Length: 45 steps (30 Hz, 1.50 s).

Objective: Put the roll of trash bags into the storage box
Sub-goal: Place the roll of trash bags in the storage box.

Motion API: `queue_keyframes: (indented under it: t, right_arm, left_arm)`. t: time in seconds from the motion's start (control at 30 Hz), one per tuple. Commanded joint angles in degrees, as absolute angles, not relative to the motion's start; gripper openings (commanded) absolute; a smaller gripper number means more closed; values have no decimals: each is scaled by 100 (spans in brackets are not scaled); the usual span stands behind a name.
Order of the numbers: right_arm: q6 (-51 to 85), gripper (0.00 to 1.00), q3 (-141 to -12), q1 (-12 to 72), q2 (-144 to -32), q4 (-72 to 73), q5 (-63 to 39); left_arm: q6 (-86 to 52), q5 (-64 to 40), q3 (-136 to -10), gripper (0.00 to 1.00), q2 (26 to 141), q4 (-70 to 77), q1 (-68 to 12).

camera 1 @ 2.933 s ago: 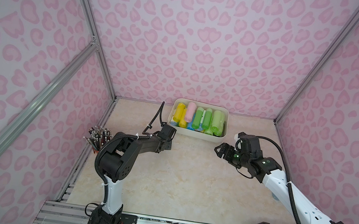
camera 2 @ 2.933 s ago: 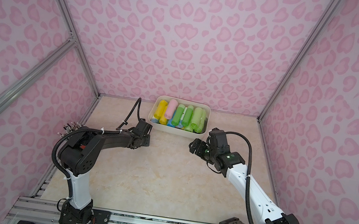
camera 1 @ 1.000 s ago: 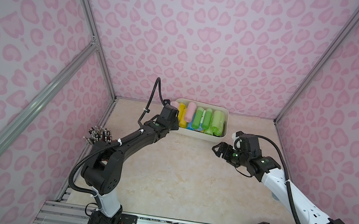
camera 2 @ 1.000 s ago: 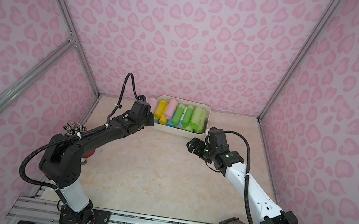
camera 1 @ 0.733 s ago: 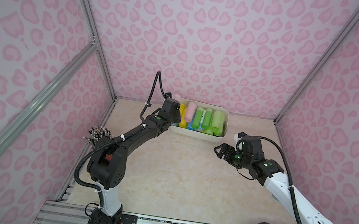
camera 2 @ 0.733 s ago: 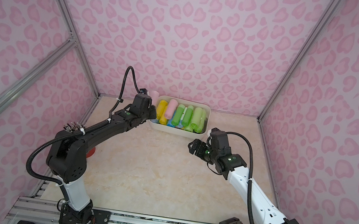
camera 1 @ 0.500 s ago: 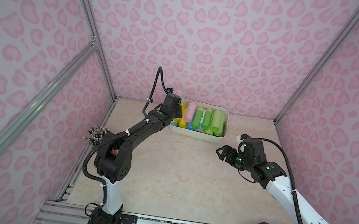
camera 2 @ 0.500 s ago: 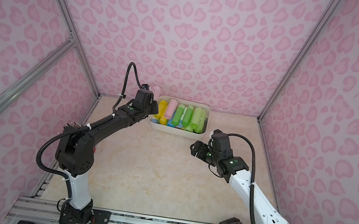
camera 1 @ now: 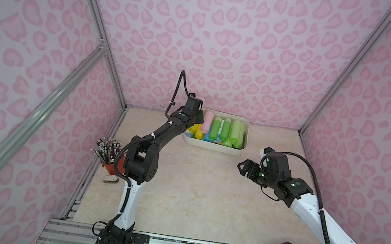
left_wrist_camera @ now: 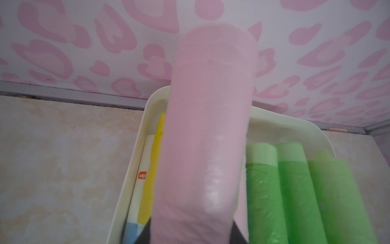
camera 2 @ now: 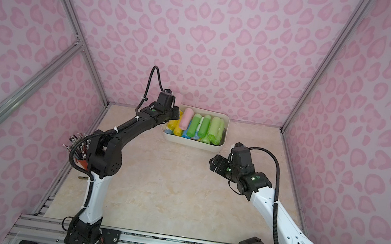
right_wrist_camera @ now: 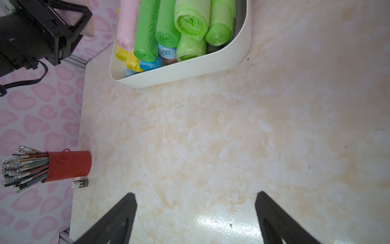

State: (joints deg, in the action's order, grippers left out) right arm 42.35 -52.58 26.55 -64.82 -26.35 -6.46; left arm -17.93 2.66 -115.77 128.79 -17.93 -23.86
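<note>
My left gripper is shut on a pale pink roll of trash bags. It holds the roll above the left end of the cream-white storage box, near the back wall. In the left wrist view the roll hangs over the box's rim, hiding most of the gripper. Several green, yellow, blue and pink rolls lie in the box. My right gripper is open and holds nothing, over bare table to the front right of the box.
A red cup of pencils stands at the table's left edge beside the left arm's elbow, with a small white and silver object next to it. Pink patterned walls close in the left, back and right sides.
My left arm has lifted and stretched toward the back, carrying the pink roll from beside the box to above its left end. My right gripper has drawn back slightly toward the right.
</note>
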Motion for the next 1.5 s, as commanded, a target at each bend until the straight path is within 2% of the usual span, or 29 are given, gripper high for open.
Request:
queue_keyframes:
  t: [0.0, 0.13, 0.23, 0.33, 0.8, 0.9, 1.13, 1.17, 1.47]
  right_arm:
    - [4153, 90, -5197, 2632, -6469, -2745, -572]
    - [4157, 90, -5159, 2596, -6434, -2791, -493]
    - [4132, 90, -5150, 2580, -6423, -2790, -505]
    - [4083, 90, -5158, 2575, -6415, -2795, -510]
    - [4129, 90, -5128, 2558, -6334, -2810, -492]
    - [4164, 90, -5076, 2558, -6246, -2806, -475]
    - [4184, 90, -4984, 2558, -6082, -2830, -363]
    - [4184, 90, -4983, 2557, -6082, -2827, -361]
    - [3861, 90, -5262, 2507, -6179, -3120, 138]
  left_arm:
    - [-1731, 140, -11956, 27, 13095, -1982, -2381]
    - [-1784, 45, -12093, 28, 13339, -2034, -2382]
    - [-1805, 77, -12127, 35, 13417, -2063, -2374]
    - [-1821, 4, -12138, 36, 13465, -2087, -2355]
    - [-1819, 91, -11791, 55, 13201, -2050, -2338]
    - [-1845, 103, -11533, 64, 12973, -1930, -2353]
    - [-2077, 277, -10382, 92, 12081, -1364, -2417]
    - [-2106, 322, -10240, 98, 11948, -1291, -2416]
    - [-2194, 969, -9250, 100, 10873, -1178, -2409]
